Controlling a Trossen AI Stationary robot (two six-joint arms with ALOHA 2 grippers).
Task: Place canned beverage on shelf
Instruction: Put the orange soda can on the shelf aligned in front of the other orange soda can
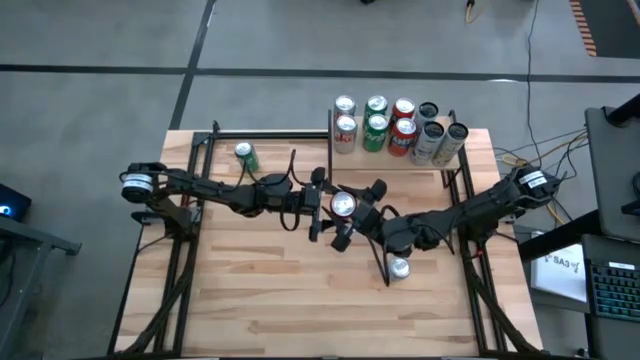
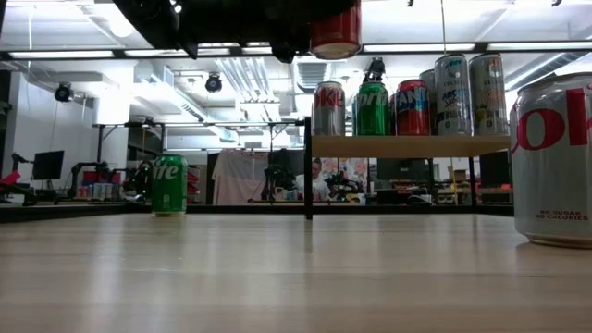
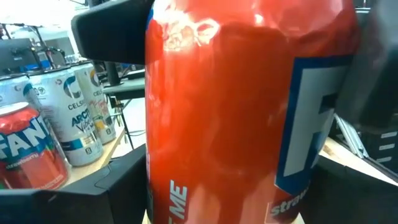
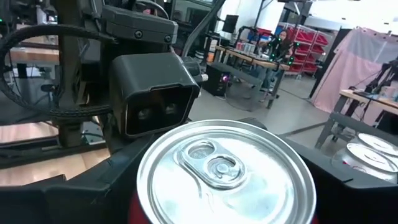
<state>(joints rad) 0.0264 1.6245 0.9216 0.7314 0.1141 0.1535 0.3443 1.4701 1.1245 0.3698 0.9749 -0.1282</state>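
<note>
Striped wood table (image 1: pixel 260 300), red Fanta strawberry can (image 1: pixel 343 206) raised at centre, pinched by right gripper, left gripper around it, opening, shelf (image 1: pixel 400 160) at one o'clock holding Sprite, Fanta, Celsius.

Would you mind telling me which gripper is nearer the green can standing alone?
Left. The left gripper is mid-table, right of the green can; the right gripper is farther right.

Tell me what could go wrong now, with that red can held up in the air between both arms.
1. The red soda can hangs above the butcher-block tabletop between the left claw and the right claw; a mistimed handover could drop it.
2. The light wooden shelf is crowded with cans, so placing it could topple one.
</note>
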